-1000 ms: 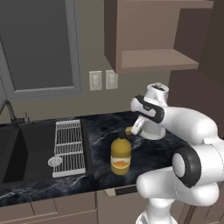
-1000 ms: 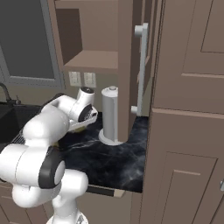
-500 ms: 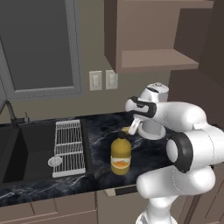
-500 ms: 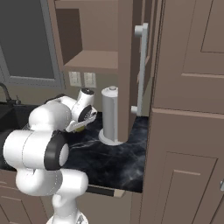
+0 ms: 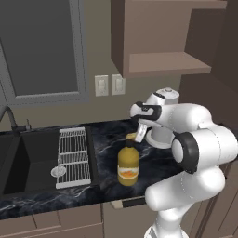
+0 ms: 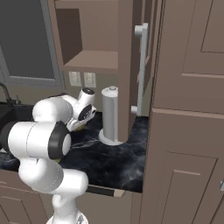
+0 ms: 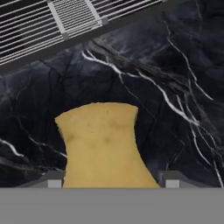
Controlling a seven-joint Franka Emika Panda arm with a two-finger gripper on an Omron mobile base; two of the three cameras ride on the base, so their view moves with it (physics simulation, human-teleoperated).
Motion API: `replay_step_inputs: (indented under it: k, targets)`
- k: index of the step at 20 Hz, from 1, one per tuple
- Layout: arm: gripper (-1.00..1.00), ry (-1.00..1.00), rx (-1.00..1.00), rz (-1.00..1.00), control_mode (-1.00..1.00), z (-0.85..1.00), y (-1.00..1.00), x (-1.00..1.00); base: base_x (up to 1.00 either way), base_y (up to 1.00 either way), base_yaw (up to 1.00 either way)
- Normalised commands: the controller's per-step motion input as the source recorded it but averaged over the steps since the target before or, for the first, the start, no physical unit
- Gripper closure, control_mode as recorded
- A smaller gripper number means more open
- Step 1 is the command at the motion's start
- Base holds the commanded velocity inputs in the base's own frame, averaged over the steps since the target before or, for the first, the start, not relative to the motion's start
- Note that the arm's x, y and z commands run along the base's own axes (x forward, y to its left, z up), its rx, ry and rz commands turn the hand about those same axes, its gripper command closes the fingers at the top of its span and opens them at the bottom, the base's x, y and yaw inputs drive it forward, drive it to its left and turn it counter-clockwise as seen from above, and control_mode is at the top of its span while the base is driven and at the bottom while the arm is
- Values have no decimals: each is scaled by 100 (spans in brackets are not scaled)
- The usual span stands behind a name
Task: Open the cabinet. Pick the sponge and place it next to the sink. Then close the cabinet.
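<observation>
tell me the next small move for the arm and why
Probably lower the sponge toward the dark counter near the wire rack and let go there. The claw is shut on the sponge, which hangs above bare counter just beside the sink. The cabinet door is open and has to be closed afterwards.

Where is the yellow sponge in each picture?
Left base view: the sponge is a small yellow bit at the tool, just above the bottle.
Right base view: a yellow sliver under the arm's hand, left of the paper towel roll.
Hand view: the sponge sits bottom centre.
Shared landmark: the black marble counter.
</observation>
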Motion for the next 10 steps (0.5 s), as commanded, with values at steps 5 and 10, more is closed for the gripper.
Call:
replay_step_inputs:
  k: [5, 10]
  targets:
    - [100, -3, 0, 8, -100, 0, 23, 3, 0, 0, 0]
    - [100, -5, 0, 7, -100, 0, 21, 18, 0, 0, 0]
